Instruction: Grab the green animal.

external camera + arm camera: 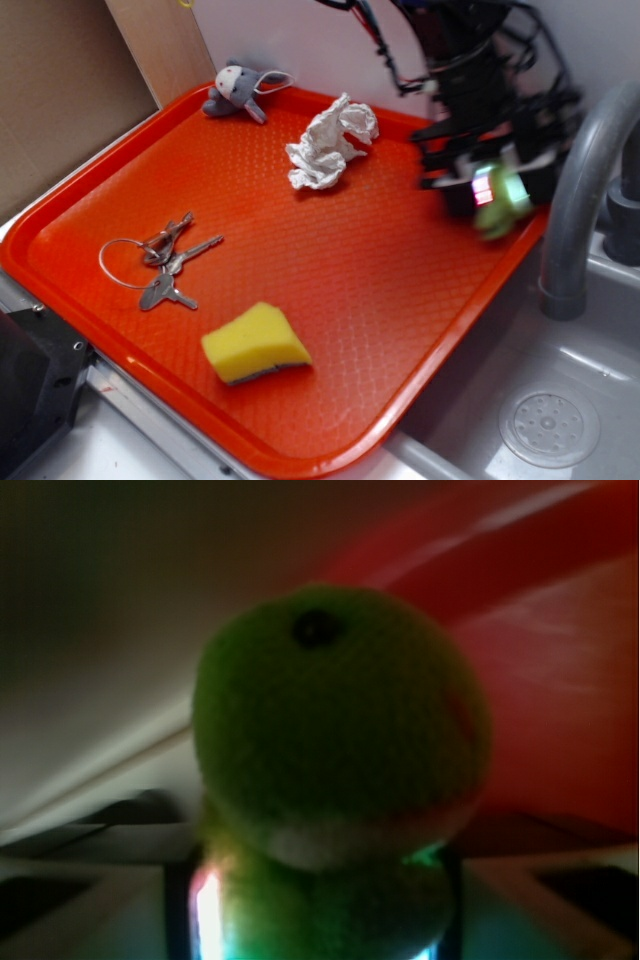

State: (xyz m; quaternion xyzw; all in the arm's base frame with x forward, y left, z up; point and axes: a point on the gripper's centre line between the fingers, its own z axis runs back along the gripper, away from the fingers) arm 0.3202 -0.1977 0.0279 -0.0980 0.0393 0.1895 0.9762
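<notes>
Blurred claw [497, 195] grips the green animal [503, 205], fingertips hidden.

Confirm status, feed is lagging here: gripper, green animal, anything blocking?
Gripper shut on green animal, lifted at orange tray's right edge. Image blurred. Nothing in the way.

Place: a kitchen sink counter.
Signs: grey faucet [580, 200] at three o'clock, sink basin [590, 350] with round drain [549, 427] at five o'clock.
Work surface: orange tray [330, 290] at centre, beside the basin.
</notes>
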